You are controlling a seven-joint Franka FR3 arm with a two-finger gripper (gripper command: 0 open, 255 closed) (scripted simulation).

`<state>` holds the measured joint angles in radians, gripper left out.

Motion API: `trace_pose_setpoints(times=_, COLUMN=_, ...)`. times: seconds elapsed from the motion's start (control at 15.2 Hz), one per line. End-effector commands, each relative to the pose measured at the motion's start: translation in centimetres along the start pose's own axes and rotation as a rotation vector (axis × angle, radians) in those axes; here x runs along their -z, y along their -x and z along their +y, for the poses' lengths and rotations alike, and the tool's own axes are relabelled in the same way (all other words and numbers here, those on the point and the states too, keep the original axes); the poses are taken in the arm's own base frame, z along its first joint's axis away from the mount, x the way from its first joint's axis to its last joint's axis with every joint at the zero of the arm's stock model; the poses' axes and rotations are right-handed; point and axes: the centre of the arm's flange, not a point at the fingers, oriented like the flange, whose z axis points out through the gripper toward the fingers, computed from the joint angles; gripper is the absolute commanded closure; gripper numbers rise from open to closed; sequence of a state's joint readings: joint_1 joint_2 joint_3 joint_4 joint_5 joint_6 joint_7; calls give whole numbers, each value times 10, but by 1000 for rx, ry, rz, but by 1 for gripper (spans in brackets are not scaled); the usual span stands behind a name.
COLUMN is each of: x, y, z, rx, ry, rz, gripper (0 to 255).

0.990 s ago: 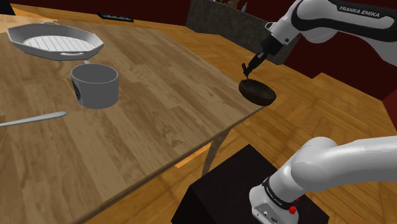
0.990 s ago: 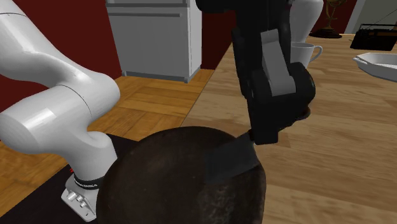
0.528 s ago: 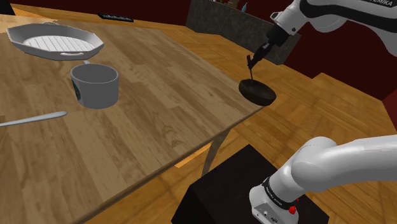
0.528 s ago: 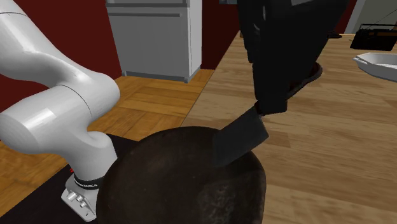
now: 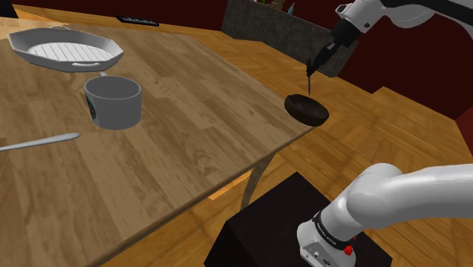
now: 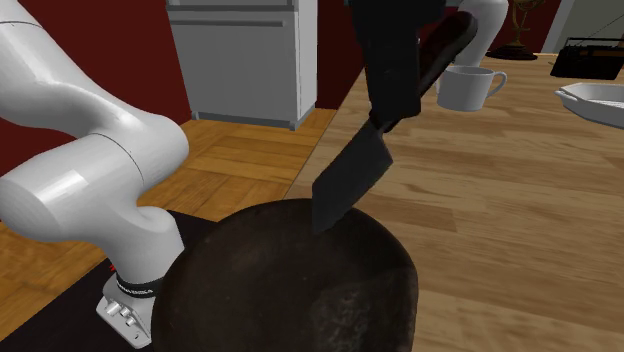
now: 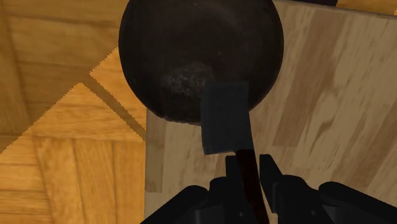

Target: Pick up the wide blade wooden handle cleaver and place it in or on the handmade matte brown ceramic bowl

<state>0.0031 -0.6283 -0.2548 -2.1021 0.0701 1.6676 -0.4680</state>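
Cleaver (image 6: 350, 185), clamped by its handle between the gripper's (image 7: 250, 165) fingers, had risen over the last second from down by the dark bowl (image 5: 307, 111) to hang blade-down above its rim (at the table's (image 5: 189, 136) corner), so the drop was still to come

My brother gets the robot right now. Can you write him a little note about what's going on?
The gripper is shut on the cleaver, holding it by its dark handle.
The cleaver hangs in the air, blade pointing down, over the rim of the dark brown bowl. It looks clear of the bowl.
The bowl sits at the corner of the wooden table.
Done: cleaver picked up and held over the bowl.
Left: lower it into the bowl, open the fingers, pull away.
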Motion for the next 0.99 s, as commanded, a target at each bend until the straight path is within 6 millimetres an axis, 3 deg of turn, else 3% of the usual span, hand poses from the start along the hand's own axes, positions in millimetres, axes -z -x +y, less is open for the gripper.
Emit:
trace_pose_setpoints(times=0.0, x=15, y=22, z=2, rx=0, ry=0, rz=-1, gripper=255)
trace_pose_setpoints(times=0.07, x=19, y=29, z=4, rx=0, ry=0, rz=-1, gripper=255)
trace_pose_setpoints(times=0.92, x=-47, y=46, z=11, rx=0, ry=0, rz=-1, gripper=255)
